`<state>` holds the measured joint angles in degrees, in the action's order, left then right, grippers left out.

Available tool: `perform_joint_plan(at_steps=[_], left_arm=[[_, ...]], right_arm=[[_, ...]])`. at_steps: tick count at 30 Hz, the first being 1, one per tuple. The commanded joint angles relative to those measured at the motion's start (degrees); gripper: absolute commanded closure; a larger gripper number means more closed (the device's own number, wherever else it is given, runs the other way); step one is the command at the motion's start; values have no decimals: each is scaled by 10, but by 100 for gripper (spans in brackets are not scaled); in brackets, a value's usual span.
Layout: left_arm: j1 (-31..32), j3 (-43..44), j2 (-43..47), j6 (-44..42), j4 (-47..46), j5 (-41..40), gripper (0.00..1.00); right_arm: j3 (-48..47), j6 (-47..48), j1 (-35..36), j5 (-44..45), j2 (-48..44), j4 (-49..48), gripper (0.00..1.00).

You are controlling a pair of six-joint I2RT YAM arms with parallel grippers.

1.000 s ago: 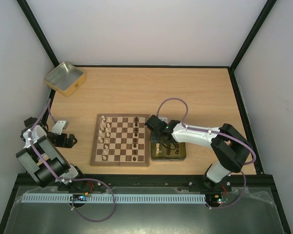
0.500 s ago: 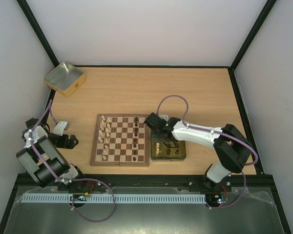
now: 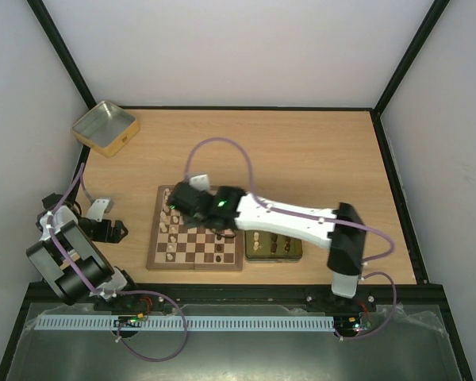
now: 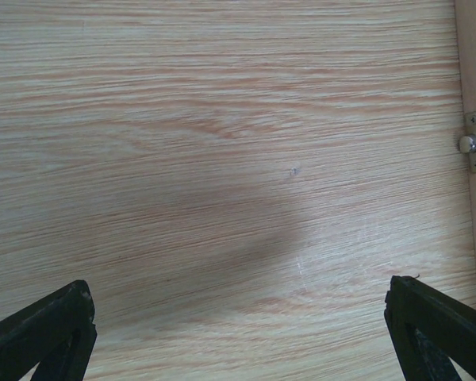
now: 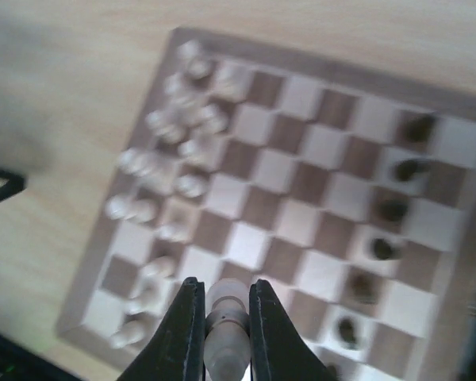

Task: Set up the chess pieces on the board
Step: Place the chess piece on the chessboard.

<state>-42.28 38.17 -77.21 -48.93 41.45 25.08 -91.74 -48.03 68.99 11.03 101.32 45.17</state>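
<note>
While my right gripper clamps one pale piece over the board, I should lower it upright onto a free square at frame left, clear of standing chess pieces. Left gripper: jaws apart, idle.

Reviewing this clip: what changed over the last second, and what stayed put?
The right gripper left the shallow olive-gold tin right of the checked wooden chessboard and swung left across it. It now hangs over the board's left columns, shut on a pale cream wooden chess piece. The left gripper stayed parked, open, over the wooden tabletop. The pieces standing on the board look unmoved.
</note>
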Motion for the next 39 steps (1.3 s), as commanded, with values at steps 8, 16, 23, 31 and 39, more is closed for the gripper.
perform_joint_plan(at_steps=[8,16,23,31,39], left_arm=[[-60,37,-7,-6,26,36,1],[-102,42,-43,-39,39,51,1],[-129,44,-57,-69,51,56,1],[-143,47,-63,-86,55,57,1],[-147,42,-75,-94,55,59,1]], right_arm=[[-206,29,84,-65,204,34,98],[-291,46,92,-73,282,53,98],[-316,52,86,-65,321,69,98],[-313,53,72,-73,336,57,98],[-313,53,59,-74,346,52,98]])
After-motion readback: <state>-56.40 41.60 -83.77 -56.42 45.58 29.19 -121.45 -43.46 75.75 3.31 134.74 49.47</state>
